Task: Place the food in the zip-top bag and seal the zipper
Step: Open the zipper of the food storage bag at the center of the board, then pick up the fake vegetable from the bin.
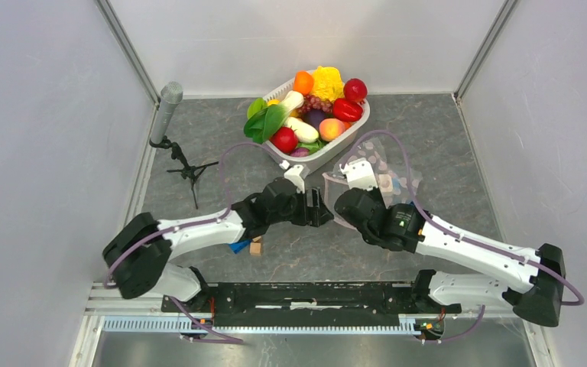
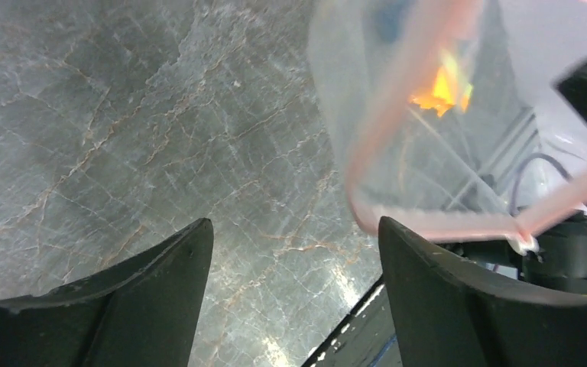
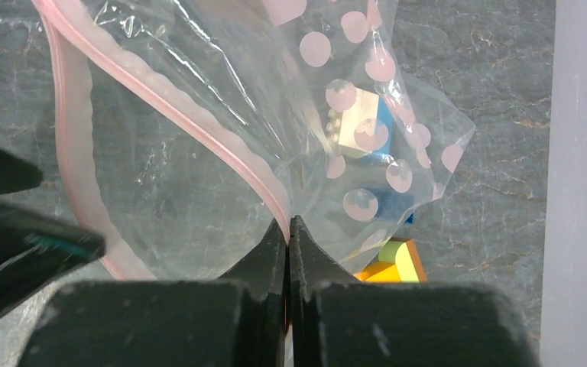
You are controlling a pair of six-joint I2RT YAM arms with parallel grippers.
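Microphone [image 1: 170, 103] on a small black tripod [image 1: 187, 170] stands at the far left of the table [image 1: 458, 153], hard by the left wall. You have bare stone between it and the basket.

Your left hand [image 1: 327, 209] reaches in towards the middle, its fingers spread apart and holding nothing. In its wrist view the mouth of the bag hangs just beyond the right finger [image 2: 458, 306]. A tan block [image 1: 256, 246] and a blue block [image 1: 238, 246] lie on the table beside the left forearm.

The white slotted basket [image 1: 322, 157] sits at the far middle, and the food [image 1: 303, 130] is heaped in it, none of it in the bag.

The zip-top bag [image 1: 386, 180] lies just right of the basket, its near corner lifted between your two hands. The print on it is pale pink dots, with no lettering that you can read. The zipper [image 3: 70, 153] gapes in a loop, one side running down the left of the right wrist view and the other slanting down to the fingertips. Your right hand [image 3: 288, 229] is pressed together on that slanted strip at the mouth edge. Through the plastic you see a white block [image 3: 355, 115] and a blue brick [image 3: 394, 206]. A yellow and orange piece [image 3: 397, 264] lies at the bag's lower edge; you cannot tell whether it is inside.

Right of the bag the table runs bare to the right wall [image 3: 585, 183].
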